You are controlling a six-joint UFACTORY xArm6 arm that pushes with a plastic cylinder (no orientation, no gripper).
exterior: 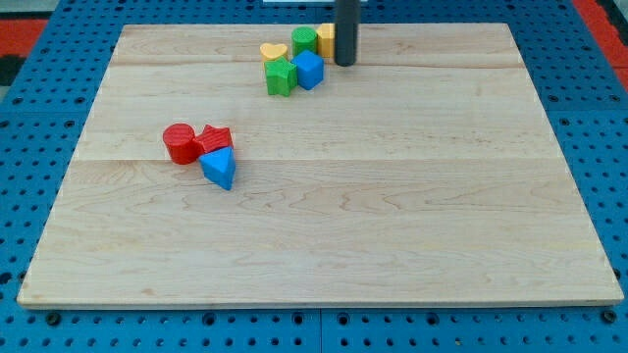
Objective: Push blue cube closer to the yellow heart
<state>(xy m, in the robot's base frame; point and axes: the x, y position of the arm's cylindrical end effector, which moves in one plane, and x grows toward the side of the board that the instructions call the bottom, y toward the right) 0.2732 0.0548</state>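
Toward the view's left, a red cylinder, a red star-like block and a blue triangular block are clustered, well apart from the task. Near the view's top, the yellow heart is seen, with a green block just below it and another green block beside it. The blue cube is found just right of the lower green block, near the heart. A yellow block is partly hidden behind the rod. My tip is placed just right of the cube, so the cube lies leftward of it, the heart beyond; no claw is fitted, only a plain rod.
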